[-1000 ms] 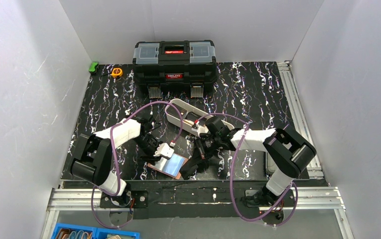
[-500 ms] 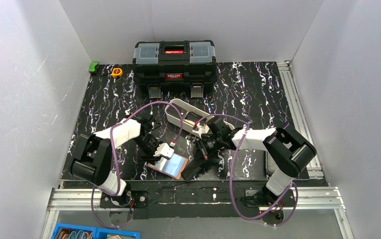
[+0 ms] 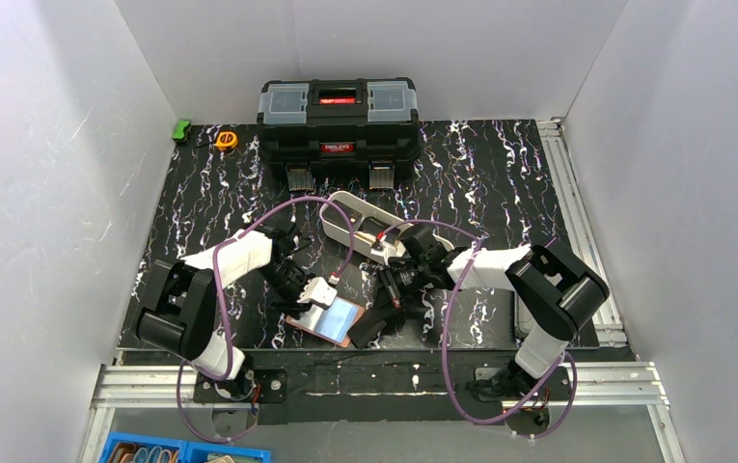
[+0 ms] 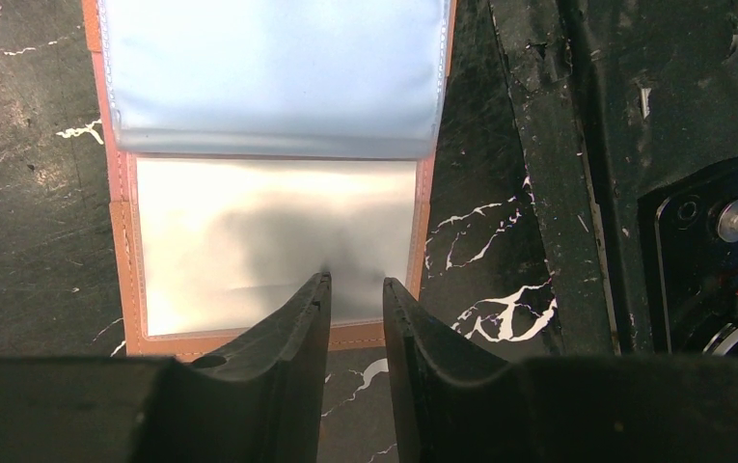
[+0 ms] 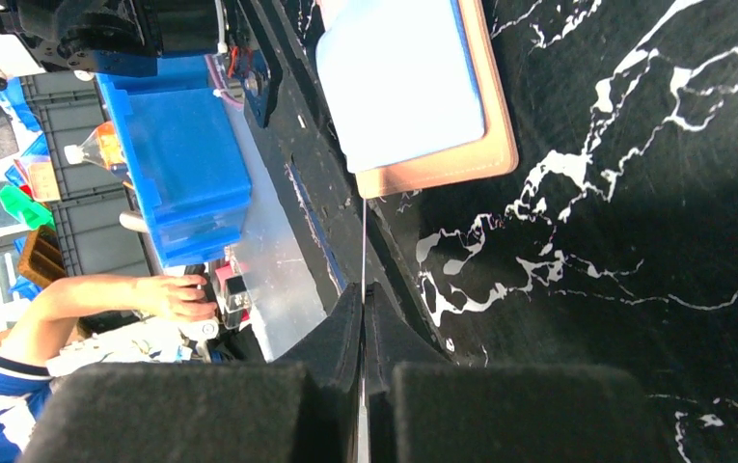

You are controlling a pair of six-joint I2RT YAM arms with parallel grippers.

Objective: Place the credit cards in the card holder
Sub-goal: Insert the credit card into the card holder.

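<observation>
While ajar, left pincer (image 4: 355, 283) at wallet (image 4: 249, 231)

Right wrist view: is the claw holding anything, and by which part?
A thin flat card, seen edge-on, pinched by its near end in the shut right claw.

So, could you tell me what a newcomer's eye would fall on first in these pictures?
Probably the open wallet at the table's near edge, its clear sleeves shining pale blue on the black marbled top, the left gripper at its edge. A big black toolbox stands by the back wall. Up close, the right gripper is shut on a thin card seen edge-on.
</observation>
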